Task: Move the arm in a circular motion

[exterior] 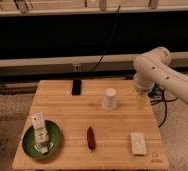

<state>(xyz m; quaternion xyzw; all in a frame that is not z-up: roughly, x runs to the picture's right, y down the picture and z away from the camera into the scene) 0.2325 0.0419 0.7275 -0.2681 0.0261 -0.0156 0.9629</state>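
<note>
Where a light wooden tabletop point(122, 122) stands before a dark wall panel, the arm point(156, 67) reaches in from the right edge of the camera view. Its thick, glossy white segments, marked with small dark dots, bend at a rounded elbow high above the tabletop's far right corner. From that elbow the last segment points downward, and the claw point(140, 99) hangs at its end, over the right-hand edge of the tabletop and just right of a white paper cup point(110, 99). Whether the claw is spread or pressed together cannot be told, and nothing can be seen in its hold.

The cup stands mouth down near the back of the tabletop, clear of the arm. To its left, at the back edge, lies a small dark rectangular object point(76, 87). On the front left corner sits a green plate point(27, 147) carrying an upright white carton point(38, 124), with a second pale item point(44, 146) lying beside it on the plate. A slim reddish-brown object point(90, 136) lies near the middle of the front half, lengthwise toward the camera. A flat white packet point(137, 143) rests near the front right corner, well apart from the plate. A black cable point(107, 47) runs down the dark panel behind the tabletop.
</note>
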